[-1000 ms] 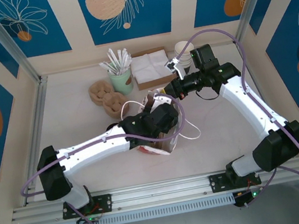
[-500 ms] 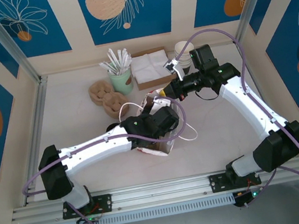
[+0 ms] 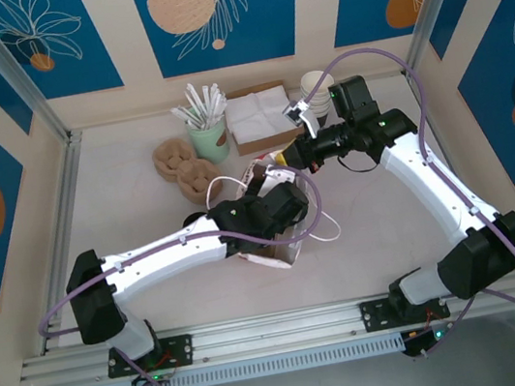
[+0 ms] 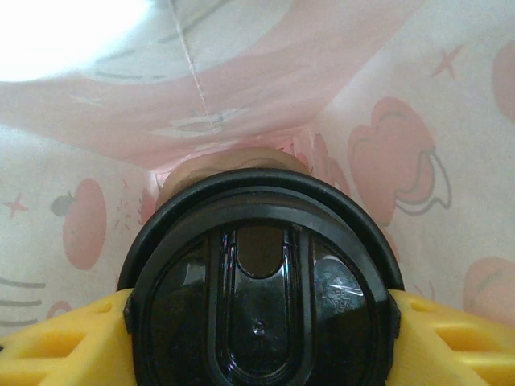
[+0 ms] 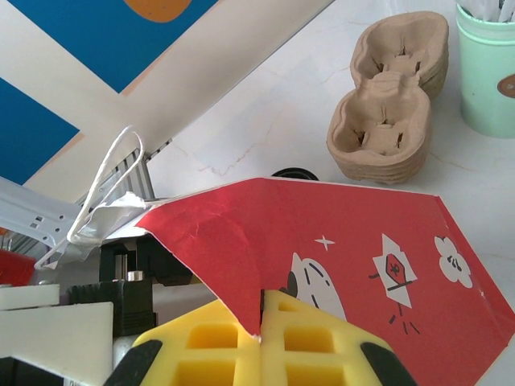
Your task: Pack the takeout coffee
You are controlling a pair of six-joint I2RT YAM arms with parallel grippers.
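Observation:
The takeout coffee (image 4: 259, 297) shows its round black lid between the yellow fingers of my left gripper (image 4: 259, 326), which is part open around it. Cup and gripper are down inside the paper bag (image 4: 386, 104), whose pale printed inner walls surround them. From above, the left gripper (image 3: 274, 205) sits in the mouth of the bag (image 3: 272, 254) at mid-table, and the cup is hidden there. My right gripper (image 5: 261, 326) is shut on the bag's red upper edge (image 5: 362, 241) and holds it up. It reaches the bag's far side from the right (image 3: 282, 159).
A stack of brown pulp cup carriers (image 3: 185, 165) lies left of the bag. Behind are a green cup of wrapped sticks (image 3: 209, 132), a box of white napkins (image 3: 261, 119) and a stack of white lidless cups (image 3: 318, 90). The bag's white string handles (image 3: 327, 226) trail left and right.
Over the last second the left gripper has shifted slightly further into the bag, and the bag's handles pulled in. The right gripper barely moved, still holding the bag's edge.

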